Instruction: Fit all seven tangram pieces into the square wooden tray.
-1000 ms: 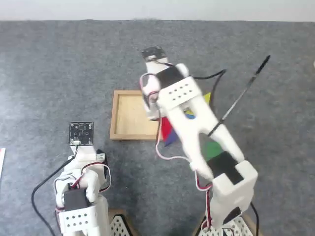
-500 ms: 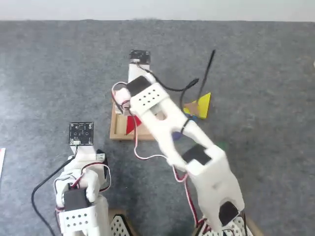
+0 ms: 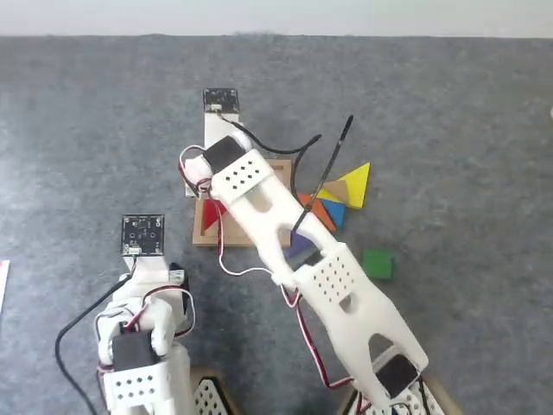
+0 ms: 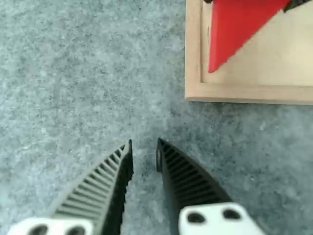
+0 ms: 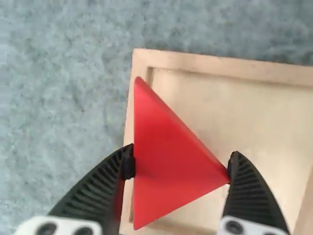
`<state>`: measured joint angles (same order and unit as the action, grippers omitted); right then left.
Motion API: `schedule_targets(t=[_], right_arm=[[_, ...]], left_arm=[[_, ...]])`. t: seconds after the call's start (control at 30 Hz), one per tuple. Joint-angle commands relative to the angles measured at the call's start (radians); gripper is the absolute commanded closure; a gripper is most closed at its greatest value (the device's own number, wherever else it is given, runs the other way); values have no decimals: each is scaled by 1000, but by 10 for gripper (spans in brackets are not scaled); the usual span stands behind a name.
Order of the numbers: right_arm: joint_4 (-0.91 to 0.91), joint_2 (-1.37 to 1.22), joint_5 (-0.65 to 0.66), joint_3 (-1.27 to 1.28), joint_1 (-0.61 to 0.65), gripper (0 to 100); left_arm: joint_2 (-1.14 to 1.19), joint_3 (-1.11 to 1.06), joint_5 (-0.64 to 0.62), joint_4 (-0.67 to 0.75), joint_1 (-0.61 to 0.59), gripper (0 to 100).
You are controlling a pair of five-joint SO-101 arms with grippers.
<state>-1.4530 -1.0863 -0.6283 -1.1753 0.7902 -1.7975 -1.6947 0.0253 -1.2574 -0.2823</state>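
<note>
Right now the right pincer (image 5: 178, 171) is pinching a red triangle (image 5: 166, 176). One finger is pressed against a flat side and the other against the opposite corner. The triangle hangs over the near corner of the wooden tray (image 5: 205, 58). One of its points pokes out across the rim, and the rest covers the bare floor inside. I cannot tell whether the piece touches that floor.

The left pincer (image 4: 144, 147) sits low over the grey surface (image 3: 104, 112), holding nothing. Its ribbed fingers (image 4: 110, 171) are barely spread, with a thin gap between the tips. The tray lies just ahead of it, a little toward the other arm's side. From there, the red triangle's tip shows inside the nearest rim.

In the high view, the remaining pieces lie on the surface on the side of the tray away from the right pincer. A yellow triangle (image 3: 356, 183), an orange piece (image 3: 318, 210) and a blue piece (image 3: 335, 216) are bunched together just beside the tray's edge. The arm partly covers them. A purple piece (image 3: 301, 246) peeks out from under the arm near the tray's corner. A green square (image 3: 378, 264) lies alone, well apart from both pincers and clear of the bunch.
</note>
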Motion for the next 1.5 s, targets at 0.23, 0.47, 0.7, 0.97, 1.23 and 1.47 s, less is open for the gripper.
schedule_targets(t=[0.23,0.47,0.7,0.97,1.23,1.47], right_arm=[[-18,-56,80,-170,4,760],[-45,-61,101,-169,5,760],[-50,-62,100,-169,13,703],[-50,-62,17,-169,24,605],[-180,-27,196,-264,1,608],[-343,-25,712,-367,-53,881]], left_arm=[[-18,12,0,-3,5,920],[-18,12,0,-3,5,920],[-18,12,0,-3,5,920],[-18,12,0,-3,5,920],[-18,12,0,-3,5,920],[-18,12,0,-3,5,920]])
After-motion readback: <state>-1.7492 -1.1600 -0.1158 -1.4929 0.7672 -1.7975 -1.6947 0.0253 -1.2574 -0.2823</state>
